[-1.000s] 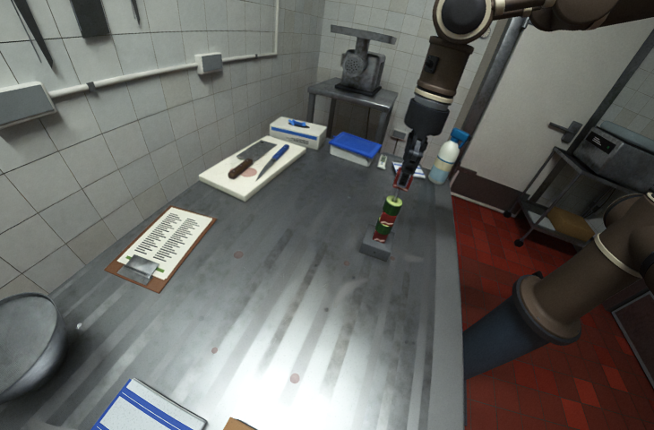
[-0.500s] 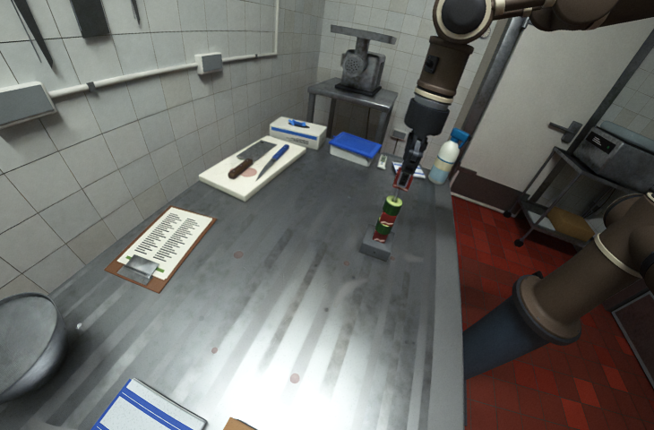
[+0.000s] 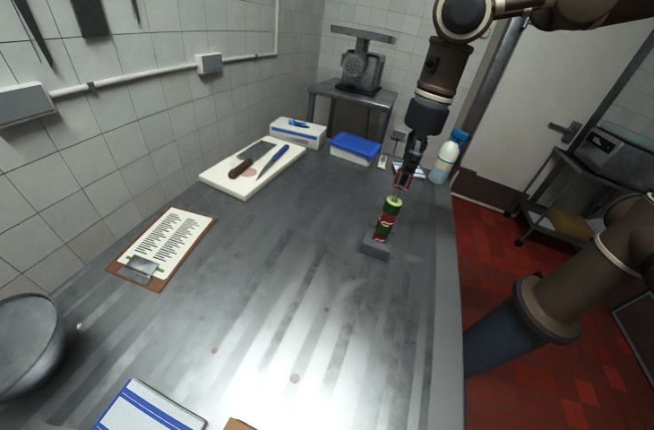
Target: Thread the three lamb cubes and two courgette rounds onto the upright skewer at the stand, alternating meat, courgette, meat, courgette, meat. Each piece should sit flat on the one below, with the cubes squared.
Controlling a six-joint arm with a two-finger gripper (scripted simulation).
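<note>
Near the right edge of the steel table a grey stand [image 3: 376, 247] carries the upright skewer with a stack on it: a lamb cube at the bottom, a courgette round, a second lamb cube [image 3: 387, 220], and a courgette round [image 3: 392, 205] on top. My gripper [image 3: 403, 181] hangs straight above the stack, closed around the third lamb cube [image 3: 402, 180], which sits on the skewer's upper end a little above the top courgette round. The skewer's tip is hidden by the cube and fingers.
Behind the stand along the table's far end are a blue-lidded box [image 3: 354, 147], a spray bottle [image 3: 445, 160], a tissue box [image 3: 297, 132] and a cutting board with cleaver and knife [image 3: 252, 165]. A clipboard [image 3: 161, 245] lies to the left, and the table edge runs close on the right.
</note>
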